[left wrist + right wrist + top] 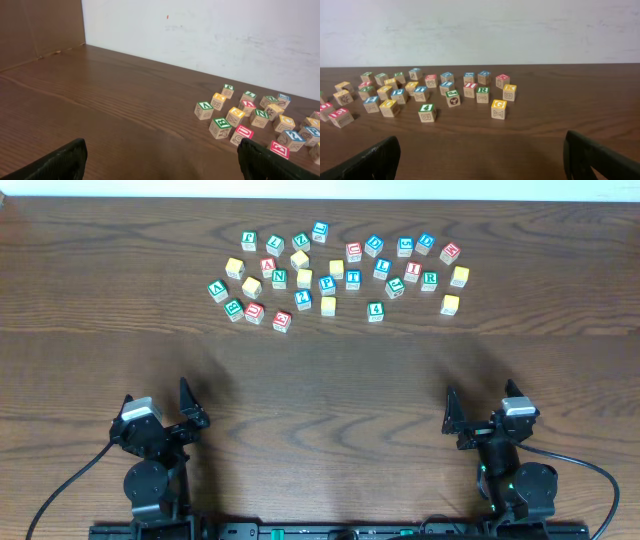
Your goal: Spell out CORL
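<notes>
1. Left gripper (155, 392): jaws spread wide, nothing between them. Right gripper (481, 390): the same, agape and empty. Both hang well above the table (320, 380) at its near edge. This looks like a parked stance, with no block approached yet.
2. Blocks (328, 283): a loose scatter, well ahead of both sets of jaws. From the left jaws they lie ahead and off to the right; from the right jaws, ahead and mostly left of centre.
3. The bare strip between jaws and scatter looks like the natural place to lay out the word, since nothing stands there.
4. Look of the blocks: small pale wooden cubes with top faces in green, blue, red or yellow, one character each. Most sit flat and turned every which way.
5. R block (482, 91): green face, read plainly, nearly straight ahead of the right jaws. C, O and L cannot be picked out with confidence at this size.
6. Judgement: no letter is placed; the task is at its start.
</notes>
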Robot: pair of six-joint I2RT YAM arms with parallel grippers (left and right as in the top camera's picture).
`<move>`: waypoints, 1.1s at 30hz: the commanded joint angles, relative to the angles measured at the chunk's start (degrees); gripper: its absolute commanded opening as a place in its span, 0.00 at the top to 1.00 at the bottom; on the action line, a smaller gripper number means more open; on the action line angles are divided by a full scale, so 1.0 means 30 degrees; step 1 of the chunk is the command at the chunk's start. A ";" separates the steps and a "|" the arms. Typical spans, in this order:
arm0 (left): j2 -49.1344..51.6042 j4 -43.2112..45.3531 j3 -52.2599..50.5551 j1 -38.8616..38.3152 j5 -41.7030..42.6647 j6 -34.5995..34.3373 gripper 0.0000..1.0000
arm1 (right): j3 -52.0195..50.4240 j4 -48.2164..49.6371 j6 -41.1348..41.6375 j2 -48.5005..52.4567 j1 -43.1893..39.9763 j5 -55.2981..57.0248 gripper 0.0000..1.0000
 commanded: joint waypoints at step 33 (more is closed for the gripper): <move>0.1530 -0.0022 0.2892 -0.0044 -0.0095 0.0845 0.05 | 0.3876 0.3949 -0.2681 0.6645 -0.0095 0.1734 0.01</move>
